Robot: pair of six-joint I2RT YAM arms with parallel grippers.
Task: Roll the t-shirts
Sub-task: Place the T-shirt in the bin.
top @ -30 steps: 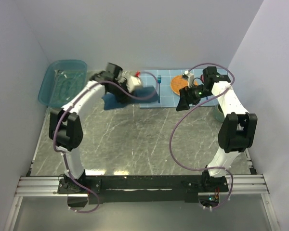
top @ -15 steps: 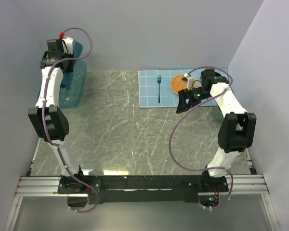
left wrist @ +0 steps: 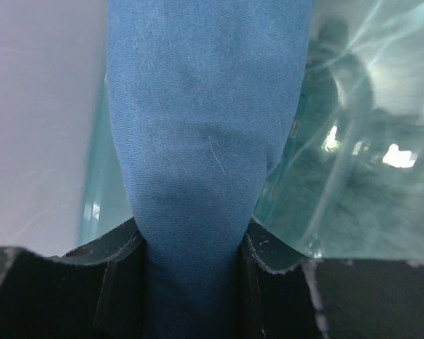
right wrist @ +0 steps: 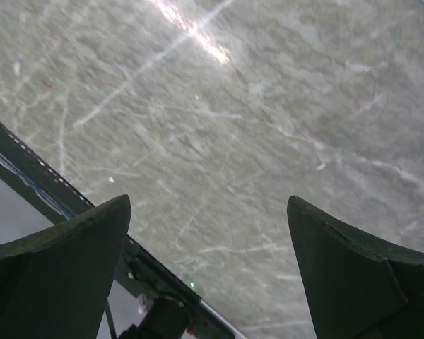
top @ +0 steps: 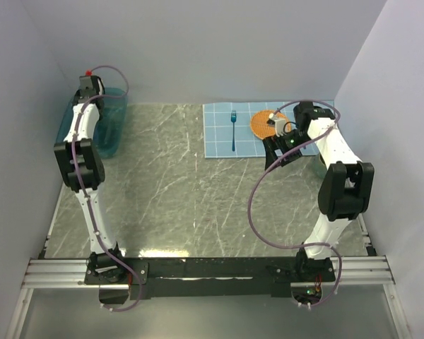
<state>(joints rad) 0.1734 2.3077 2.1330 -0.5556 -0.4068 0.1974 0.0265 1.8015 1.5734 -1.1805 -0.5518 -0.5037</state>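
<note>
Item: t-shirt (left wrist: pixel 205 141), pinched in left gripper (left wrist: pixel 187 263); long axis runs straight off the jaws, over tub (left wrist: pixel 339 162) (right gripper (right wrist: pixel 208 275) spread, empty, well apart).

Left gripper (left wrist: pixel 191 247) seemingly tight, right (right wrist: pixel 208 208) wide

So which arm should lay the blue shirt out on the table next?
The left one, probably. The left gripper is shut on the t-shirt over the tub. The right gripper is open and empty above the table near the placemat, so it would have to cross over first.
</note>
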